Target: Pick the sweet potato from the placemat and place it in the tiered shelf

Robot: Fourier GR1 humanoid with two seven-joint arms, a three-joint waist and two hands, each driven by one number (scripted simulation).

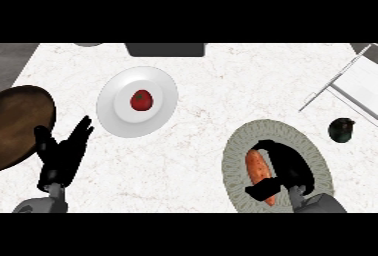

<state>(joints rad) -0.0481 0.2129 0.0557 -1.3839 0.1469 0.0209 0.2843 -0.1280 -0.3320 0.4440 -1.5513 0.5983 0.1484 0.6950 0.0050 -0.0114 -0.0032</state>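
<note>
Right hand [284,172] is curled round one elongated orange sweet potato [256,167] on the round placemat [240,150]; left hand [63,152] is held spread.

Sweet potato [256,169] lying on placemat [244,142] at right, right hand [289,170] curling over it; tomato [141,100] sitting on plate [118,112] left of placemat; tiered shelf [353,82] standing at far right; left hand [65,152] resting below plate, beside bowl [18,125]
</note>
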